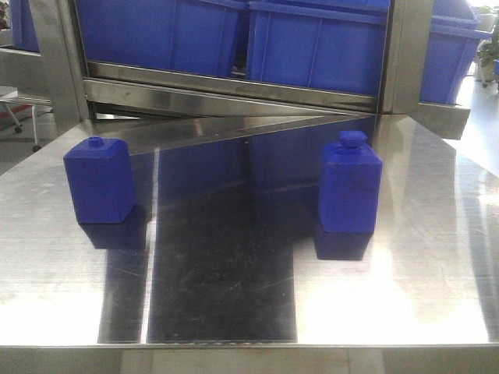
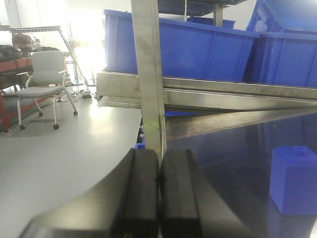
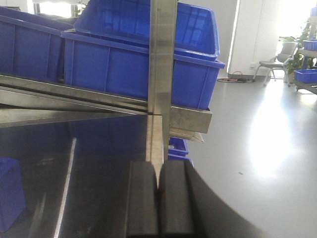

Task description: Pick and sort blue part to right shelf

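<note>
On the right side of the shiny metal table (image 1: 437,265), the blue part (image 1: 349,191) stood upright with its wide cap on top. It stood alone, and nothing touched it. Its dark mirror picture showed in the table under it. Well apart from it, on the left side of the table, stood the squat blue block (image 1: 97,183) with a tiny round knob on top. It was upright too.

Behind both blocks, at the far edge of the table, we saw the right shelf (image 1: 234,78) with its steel rails. Big blue bins (image 1: 312,47) sat side by side on it, higher than the blocks.

Our left gripper (image 2: 158,193) had its two black fingers pressed together, with nothing between them. It faced a steel post (image 2: 148,74) of the shelf. From that camera the squat blue block showed low on the right, apart from the gripper. A white chair (image 2: 47,74) stood on the gray floor far off to the left.

Our right gripper (image 3: 158,198) had its fingers pressed together too and held nothing. It faced another steel post (image 3: 161,59). At the left edge of that view we saw part of a blue block (image 3: 10,191), cut off, so we could not tell which one it was.
</note>
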